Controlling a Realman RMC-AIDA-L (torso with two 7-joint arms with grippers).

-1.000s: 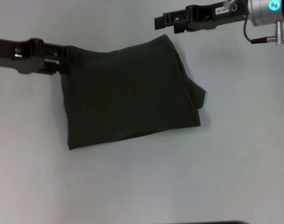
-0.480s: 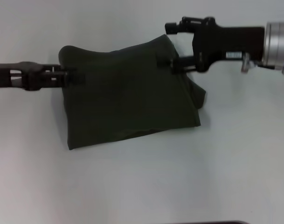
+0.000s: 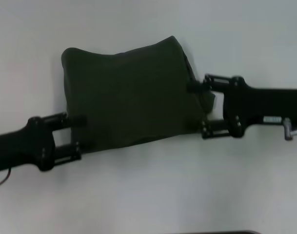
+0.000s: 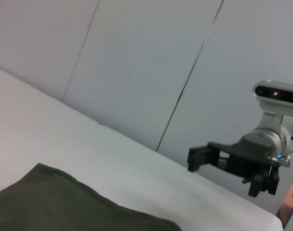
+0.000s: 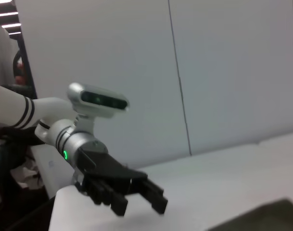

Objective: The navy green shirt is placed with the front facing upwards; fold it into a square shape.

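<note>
A: Where's the shirt (image 3: 128, 97) & how's it lie?

B: Mid white table (image 3: 153, 195), folded to a rough rectangle, long axis running left-right, slightly tilted. Matte dark olive cloth, soft creases, rounded far corners, small flap poking out on the right edge.

A: Grippers?

B: Left gripper (image 3: 77, 134) at the near-left corner, fingers apart, nothing held. Right gripper (image 3: 199, 109) at the right edge by the flap, fingers spread too, empty.
</note>
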